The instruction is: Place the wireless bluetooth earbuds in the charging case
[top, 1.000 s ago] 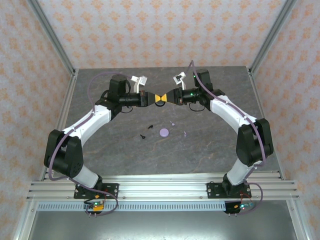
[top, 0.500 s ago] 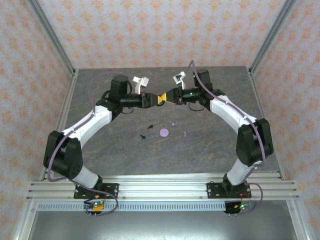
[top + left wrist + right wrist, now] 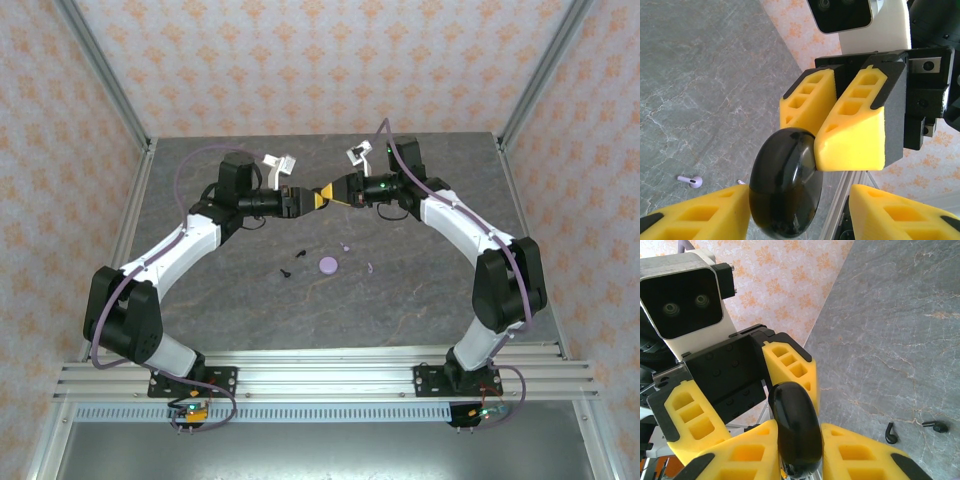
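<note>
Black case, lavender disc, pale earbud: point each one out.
black case (image 3: pixel 796 427), right wrist view, middle of its glossy shell.
lavender disc (image 3: pixel 328 265), top external view, centre of its top face.
pale earbud (image 3: pixel 692 180), left wrist view, middle of its body.

Nothing legible from where I stand, no lettering, brand, number or sign on the black case (image 3: pixel 785 190), none on the white camera housing (image 3: pixel 887 27) at 1 o'clock, wallpaper (image 3: pixel 320 60) carrying ornament, not letters
</note>
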